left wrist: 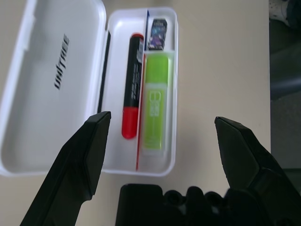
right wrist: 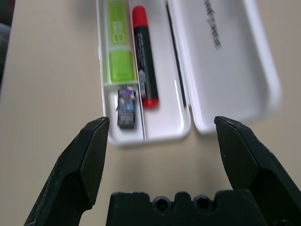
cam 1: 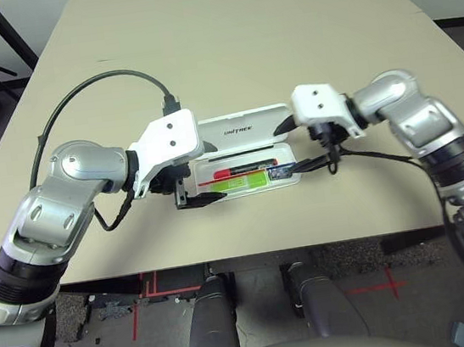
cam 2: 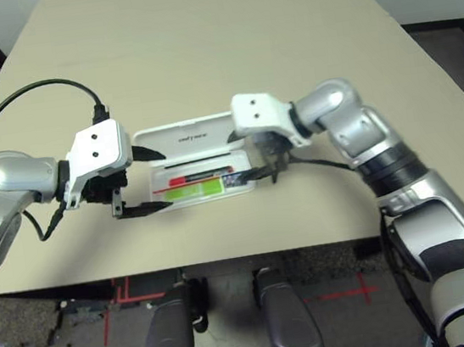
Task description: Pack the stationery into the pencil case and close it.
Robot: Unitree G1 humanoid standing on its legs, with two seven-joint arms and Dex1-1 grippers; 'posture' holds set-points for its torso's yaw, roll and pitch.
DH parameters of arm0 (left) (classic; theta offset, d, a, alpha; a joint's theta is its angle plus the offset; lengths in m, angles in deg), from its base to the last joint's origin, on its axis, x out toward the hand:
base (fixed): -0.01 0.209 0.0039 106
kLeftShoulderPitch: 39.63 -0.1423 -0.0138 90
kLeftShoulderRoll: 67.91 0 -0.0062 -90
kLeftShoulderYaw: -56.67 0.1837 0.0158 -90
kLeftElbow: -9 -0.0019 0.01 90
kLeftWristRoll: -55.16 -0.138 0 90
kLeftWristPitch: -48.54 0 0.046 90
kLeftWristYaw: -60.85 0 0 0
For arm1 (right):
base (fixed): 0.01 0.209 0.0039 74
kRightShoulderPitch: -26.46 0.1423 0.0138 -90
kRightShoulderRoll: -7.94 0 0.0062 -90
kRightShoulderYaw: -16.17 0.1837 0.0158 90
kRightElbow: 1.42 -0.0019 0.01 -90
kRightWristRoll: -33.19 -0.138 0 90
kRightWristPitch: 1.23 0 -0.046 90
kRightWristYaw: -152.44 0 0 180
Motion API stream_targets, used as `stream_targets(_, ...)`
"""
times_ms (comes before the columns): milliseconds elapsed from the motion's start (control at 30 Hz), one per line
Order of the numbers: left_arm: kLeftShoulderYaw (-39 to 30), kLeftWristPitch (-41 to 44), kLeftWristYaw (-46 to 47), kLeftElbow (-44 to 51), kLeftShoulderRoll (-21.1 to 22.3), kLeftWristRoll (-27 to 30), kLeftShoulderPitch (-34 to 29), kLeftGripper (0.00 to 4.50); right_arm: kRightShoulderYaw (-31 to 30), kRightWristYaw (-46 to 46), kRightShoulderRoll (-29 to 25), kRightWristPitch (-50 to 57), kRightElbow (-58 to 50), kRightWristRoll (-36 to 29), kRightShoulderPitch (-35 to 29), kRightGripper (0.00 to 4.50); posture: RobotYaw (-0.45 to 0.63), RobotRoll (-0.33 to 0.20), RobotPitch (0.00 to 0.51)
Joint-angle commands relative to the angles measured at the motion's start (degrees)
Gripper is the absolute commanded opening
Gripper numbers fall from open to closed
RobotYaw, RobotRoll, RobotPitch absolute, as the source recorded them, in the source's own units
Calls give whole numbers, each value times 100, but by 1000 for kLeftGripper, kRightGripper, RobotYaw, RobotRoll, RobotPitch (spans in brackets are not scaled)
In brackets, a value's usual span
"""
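Pencil case (cam 1: 243, 129) lies open at centre frame in the head views, on the beige worktop (cam 1: 223, 38). Lid is folded back flat toward the far side, dark lettering showing on its inner face; the tray sits on the near side.

Inside the tray: lime-green highlighter (left wrist: 155, 106) along the near wall, red marker (left wrist: 131, 84) with black barrel parallel to it on the lid side, the two just beside each other. A small dark piece (left wrist: 157, 34) with purple and silver markings sits in a separate end compartment, at the tray's right end in the head views, beyond the highlighter's tip.

Left gripper (cam 1: 183, 180) hangs at the case's left end, centre-left of frame, fingers spread wide, nothing between them; its lower finger is held well above the tray, only overlapping the near left corner in view.

Right gripper (cam 1: 305, 142) sits at the case's right end, centre-right of frame, fingers likewise spread wide and empty. A black cable (cam 1: 93, 93) loops over the left wrist.
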Motion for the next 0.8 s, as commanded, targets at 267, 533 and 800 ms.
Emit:
stream_targets(267,-478,-339,71,-271,217,34,-365,4500,800,-261,-862,505,251,-565,-803,4456,-9,0,167)
stream_targets(533,-401,-1261,453,-1607,267,-782,-217,3503,842,-58,-743,569,119,-607,-955,4500,-9,0,160)
stream_targets(800,-307,-1764,595,-2474,253,-1421,-148,314,773,2,-680,532,131,-586,-930,4500,-7,0,155)
